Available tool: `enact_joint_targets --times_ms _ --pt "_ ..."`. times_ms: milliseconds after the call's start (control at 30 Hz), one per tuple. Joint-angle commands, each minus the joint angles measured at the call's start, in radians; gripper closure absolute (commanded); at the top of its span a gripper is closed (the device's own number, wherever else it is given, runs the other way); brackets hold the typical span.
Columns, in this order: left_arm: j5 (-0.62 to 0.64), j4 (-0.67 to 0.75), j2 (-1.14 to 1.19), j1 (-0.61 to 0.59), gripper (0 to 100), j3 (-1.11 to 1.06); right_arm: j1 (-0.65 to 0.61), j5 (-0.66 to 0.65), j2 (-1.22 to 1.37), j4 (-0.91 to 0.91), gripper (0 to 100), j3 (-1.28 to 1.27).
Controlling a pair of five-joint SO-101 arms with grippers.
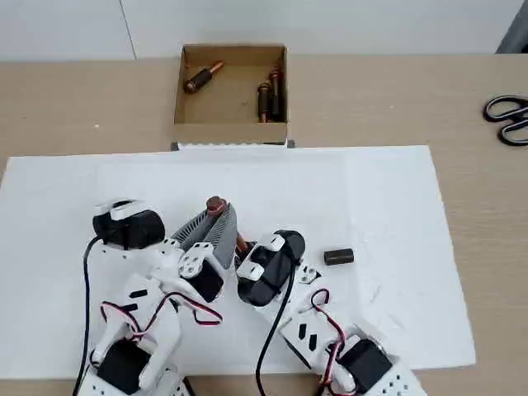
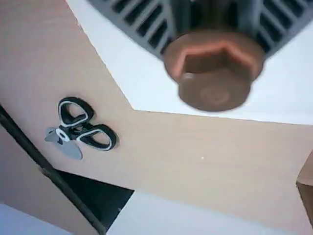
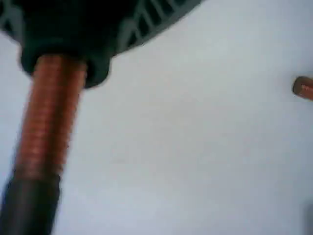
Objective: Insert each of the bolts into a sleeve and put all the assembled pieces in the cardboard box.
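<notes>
1. Bolt [image 2: 215, 68] clamped in the closed left gripper [image 2: 215, 19], above the white paper [image 1: 396, 190] close to the arms, well short of the cardboard box [image 1: 231, 132].
2. Head end poking out past the fingertips, pointing toward the box; long axis across the gripper's fingers, running from the robot's side toward the far side.
3. Right gripper [image 3: 63, 54] closed round a dark sleeve [image 3: 27, 205], with the bolt's threaded shaft at its end; cannot tell how deep it sits.
4. Probably the mating step: keep both axes in line, push straight, avoid tilting at the thread.
5. Loose sleeve [image 1: 338, 256] lying on the paper beside the right arm; finished pieces [image 1: 271, 95] already in the box.
</notes>
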State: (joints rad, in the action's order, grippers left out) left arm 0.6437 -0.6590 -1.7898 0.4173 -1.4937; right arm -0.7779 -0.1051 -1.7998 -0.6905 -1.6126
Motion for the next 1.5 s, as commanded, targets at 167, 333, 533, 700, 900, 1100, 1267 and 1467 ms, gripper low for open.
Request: enact_joint_targets --times_ms 167,333,533,700,900,1100,1267,1467 --pt "-0.021 -0.147 -0.012 0.086 99 0.059 -0.007 -0.011 -0.015 0.027 99.5 0.075" --pt "-0.071 -0.333 -0.011 0.161 99 0.093 -0.007 -0.011 -0.015 0.027 99.5 0.107" --pt "-0.098 -0.397 -0.011 0.181 99 0.093 -0.007 -0.011 -0.015 0.027 99.5 0.112" --pt "-0.098 -0.384 -0.009 0.149 79 0.093 -0.007 -0.011 -0.015 0.025 99.5 0.104" --pt "-0.133 -0.394 -0.011 0.138 68 0.099 -0.007 -0.011 -0.013 0.019 99.5 0.103" --pt "-0.187 -0.393 -0.006 0.041 69 0.202 -0.007 -0.011 -0.013 0.018 99.5 0.078" --pt "-0.247 -0.394 -0.011 -0.072 70 0.211 -0.007 -0.006 -0.013 0.022 99.5 0.06" --pt "-0.276 -0.394 -0.012 -0.219 88 0.189 0.094 -0.005 -0.013 0.028 99.5 0.089"
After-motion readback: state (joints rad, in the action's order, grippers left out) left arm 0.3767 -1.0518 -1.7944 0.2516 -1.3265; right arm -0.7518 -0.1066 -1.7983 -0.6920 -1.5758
